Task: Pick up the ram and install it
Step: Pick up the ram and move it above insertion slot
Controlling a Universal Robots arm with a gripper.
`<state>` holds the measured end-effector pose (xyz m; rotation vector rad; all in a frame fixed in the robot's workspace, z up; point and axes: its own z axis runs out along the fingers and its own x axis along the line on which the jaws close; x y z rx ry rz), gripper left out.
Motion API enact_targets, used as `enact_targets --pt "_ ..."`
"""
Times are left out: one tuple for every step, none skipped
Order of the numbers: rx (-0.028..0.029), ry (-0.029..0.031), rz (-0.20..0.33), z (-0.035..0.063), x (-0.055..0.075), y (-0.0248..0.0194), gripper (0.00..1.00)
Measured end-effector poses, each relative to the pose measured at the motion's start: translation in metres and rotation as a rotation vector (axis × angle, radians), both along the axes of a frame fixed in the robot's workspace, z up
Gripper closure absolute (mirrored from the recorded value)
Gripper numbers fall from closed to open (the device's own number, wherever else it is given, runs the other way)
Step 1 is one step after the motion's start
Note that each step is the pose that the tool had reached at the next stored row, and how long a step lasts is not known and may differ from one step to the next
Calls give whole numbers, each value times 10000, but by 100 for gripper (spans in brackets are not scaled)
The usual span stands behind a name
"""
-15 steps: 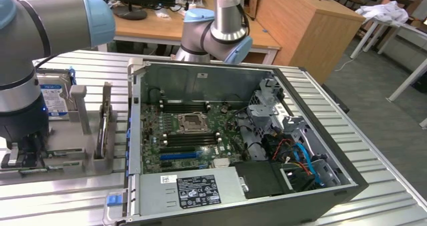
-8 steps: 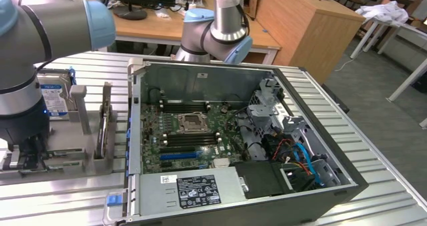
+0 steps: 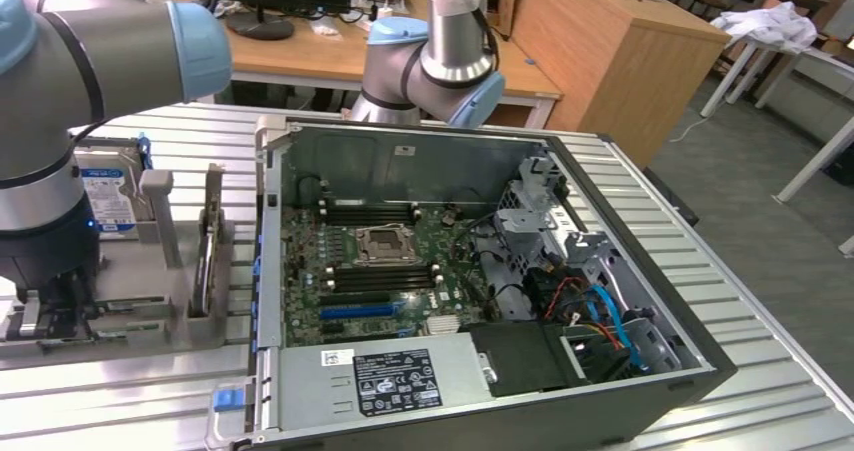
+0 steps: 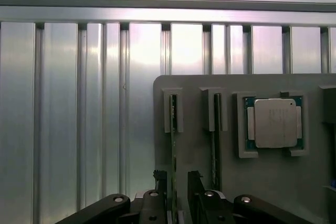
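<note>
While the ram (image 4: 173,140) stands edge-up, lengthwise along its holder (image 4: 262,182) slot, the part-open gripper (image 4: 177,179) straddles it, ungripped

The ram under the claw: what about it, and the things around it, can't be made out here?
The ram: edge-on in the wrist view, so its chips cannot be seen.
Its near end: hidden by the open gripper straddling it, wrist view.
The hard drive: partly covered by the arm, exterior view.
The memory slots: too small in the exterior view to tell whether any is filled.
</note>
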<state>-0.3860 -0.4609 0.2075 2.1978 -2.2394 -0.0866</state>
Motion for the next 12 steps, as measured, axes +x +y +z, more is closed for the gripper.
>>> enact_targets --pt "0 0 1 0 12 -1 70" --pt "-2 2 1 2 27 -2 70" --pt "-1 2 1 1 40 -1 70" --pt "0 2 2 1 50 -2 70" --pt "0 1 2 1 58 -2 70" --pt "1 2 4 2 63 -1 70" --pt "4 2 4 1 66 -1 70" --pt "6 2 8 1 68 -2 70" --pt "8 2 11 1 72 -2 70" --pt "8 4 13 2 78 -2 70" --pt "8 4 16 2 90 -3 70" --pt "8 2 18 1 105 -3 70"
